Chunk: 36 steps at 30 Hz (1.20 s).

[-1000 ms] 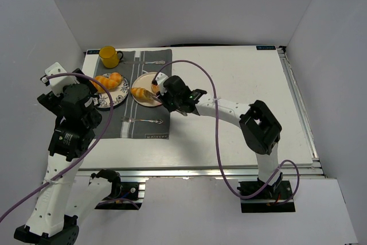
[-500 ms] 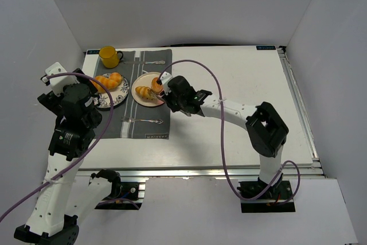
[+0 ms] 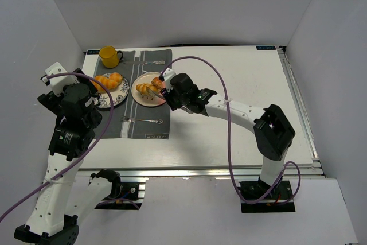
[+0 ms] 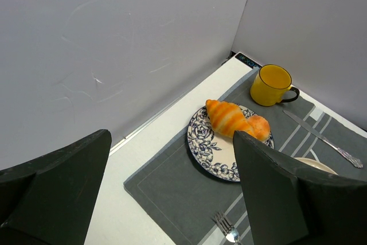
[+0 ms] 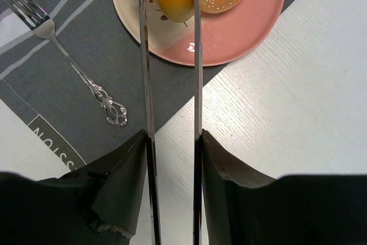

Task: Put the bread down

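**Right gripper (image 3: 164,88) at the pink plate (image 3: 142,101), bread (image 3: 109,81) on two plates**

From above: the right gripper is low over the pink plate's right rim. A long roll (image 3: 144,89) and a round bun (image 3: 156,82) lie side by side on that plate. More bread sits on the patterned plate (image 3: 118,99) to the left. Both plates are on the grey placemat (image 3: 129,130), with the yellow mug (image 3: 108,56) behind.

Left wrist: the left gripper (image 4: 172,136) is spread wide and holds nothing, high above the patterned plate. There a striped roll (image 4: 228,117) touches a plain bun (image 4: 259,125).

Right wrist: two thin fingers (image 5: 147,84) run parallel with a narrow gap, out over the long roll. The sesame-topped round bun lies just outside the right finger. The tips leave the frame, so I can't tell if they touch the roll. A fork (image 5: 69,61) lies on the placemat, left.
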### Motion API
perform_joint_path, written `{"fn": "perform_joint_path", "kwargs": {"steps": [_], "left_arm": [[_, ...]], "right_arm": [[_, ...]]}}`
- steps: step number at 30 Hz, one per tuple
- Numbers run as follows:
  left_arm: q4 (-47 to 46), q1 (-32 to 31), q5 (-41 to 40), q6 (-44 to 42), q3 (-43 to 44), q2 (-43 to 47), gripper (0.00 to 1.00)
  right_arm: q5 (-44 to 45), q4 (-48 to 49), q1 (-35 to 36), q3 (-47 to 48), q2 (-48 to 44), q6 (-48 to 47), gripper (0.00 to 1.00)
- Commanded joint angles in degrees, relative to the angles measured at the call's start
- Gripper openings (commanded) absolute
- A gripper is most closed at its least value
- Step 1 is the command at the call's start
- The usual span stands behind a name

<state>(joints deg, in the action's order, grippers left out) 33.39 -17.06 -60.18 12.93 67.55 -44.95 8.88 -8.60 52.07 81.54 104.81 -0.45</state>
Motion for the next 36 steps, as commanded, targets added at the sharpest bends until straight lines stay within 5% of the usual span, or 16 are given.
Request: {"fn": "perform_joint_path", "kwargs": {"steps": [1, 21, 36], "left_arm": [[-0.16, -0.26, 0.07, -0.18, -0.05, 0.12, 0.98], [-0.25, -0.26, -0.73, -0.54, -0.58, 0.65, 0.98], [-0.34, -0.26, -0.81, -0.54, -0.84, 0.83, 0.98]], "right_arm": [[0.78, 2.54, -0.31, -0.06, -1.98, 0.01, 0.45], [-1.24, 6.67, -0.31, -2.88, 3.46, 2.73, 0.44], [-1.06, 6.23, -0.22, -4.37, 0.31, 3.44, 0.58]]}}
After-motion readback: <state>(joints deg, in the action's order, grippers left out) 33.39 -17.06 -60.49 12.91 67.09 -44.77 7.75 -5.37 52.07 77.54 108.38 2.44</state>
